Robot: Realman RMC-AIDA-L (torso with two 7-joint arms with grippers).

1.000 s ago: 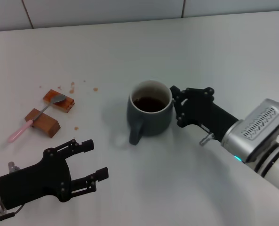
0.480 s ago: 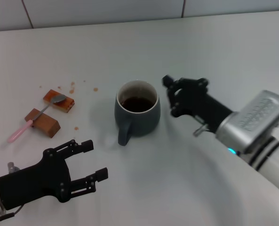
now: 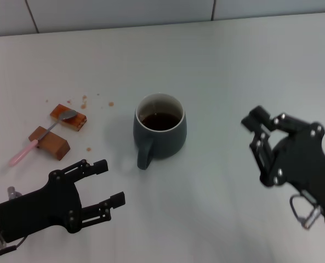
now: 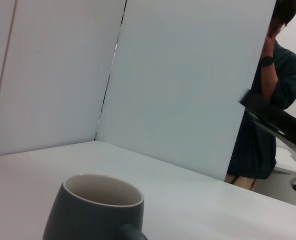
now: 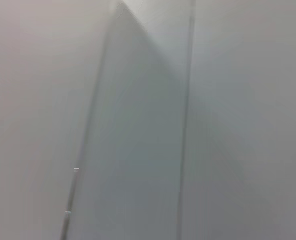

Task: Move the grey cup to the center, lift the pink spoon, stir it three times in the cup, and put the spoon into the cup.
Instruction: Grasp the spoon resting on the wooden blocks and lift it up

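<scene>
Left hand (image 3: 104, 183) hovers spread and empty near the cup (image 3: 159, 131), on its handle side. Right hand (image 3: 256, 134) hangs well apart on the cup's other side, fingers closed, holding nothing. One cup stands upright on the white bench (image 3: 233, 66) with dark liquid inside. One spoon (image 3: 41, 137) lies well left of the cup across two brown blocks (image 3: 50, 142), bowl on the farther block. No writing is readable.

Matt ceramic grey cup (image 3: 160, 132), slightly glossy table (image 3: 217, 66)
</scene>
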